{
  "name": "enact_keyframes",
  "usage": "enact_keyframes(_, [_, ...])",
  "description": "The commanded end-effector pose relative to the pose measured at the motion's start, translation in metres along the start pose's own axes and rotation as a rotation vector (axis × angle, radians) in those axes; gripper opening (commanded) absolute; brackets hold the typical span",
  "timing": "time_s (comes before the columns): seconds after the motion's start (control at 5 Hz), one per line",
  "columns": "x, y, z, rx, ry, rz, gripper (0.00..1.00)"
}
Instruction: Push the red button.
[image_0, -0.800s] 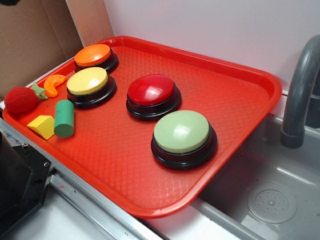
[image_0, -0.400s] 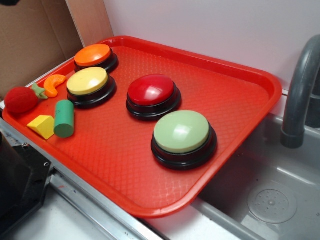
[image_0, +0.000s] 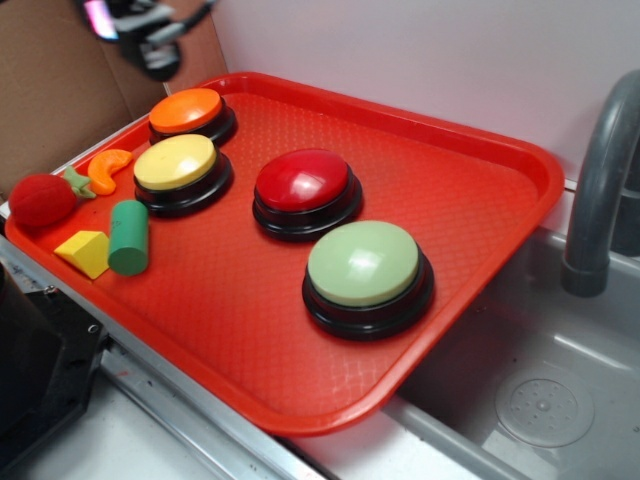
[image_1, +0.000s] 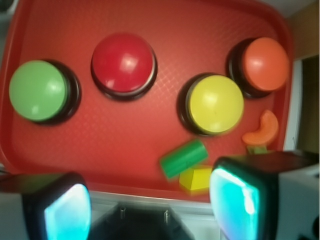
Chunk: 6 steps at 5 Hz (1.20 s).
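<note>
From my wrist view the gripper has its fingers spread apart, holding nothing, high above the tray's near edge. The green cylinder sits just past it. Farther on, the red button lies at eleven o'clock, between the green button and yellow button.

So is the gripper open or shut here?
Open. In the wrist view the gripper has its two fingers set wide apart with nothing between them, well short of the red button.
</note>
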<state>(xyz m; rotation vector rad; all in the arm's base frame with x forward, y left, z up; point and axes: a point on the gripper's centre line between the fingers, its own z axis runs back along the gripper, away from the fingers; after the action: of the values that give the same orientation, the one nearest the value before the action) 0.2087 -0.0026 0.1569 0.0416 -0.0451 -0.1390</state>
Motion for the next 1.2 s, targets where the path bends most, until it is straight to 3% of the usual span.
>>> enact_keyframes(0.0, [0.063, 0.008, -0.054, 0.076, -0.117, 0.018, 1.00])
enact_keyframes(0.4, [0.084, -0.024, -0.108, -0.039, -0.037, 0.018, 1.00])
enact_keyframes(0.6, [0.087, -0.029, -0.117, -0.045, 0.040, 0.027, 1.00])
enact_keyframes(0.8, [0.082, -0.025, -0.104, -0.061, 0.017, 0.014, 1.00])
enact_keyframes(1.0, [0.067, -0.024, -0.053, -0.018, -0.058, 0.007, 1.00])
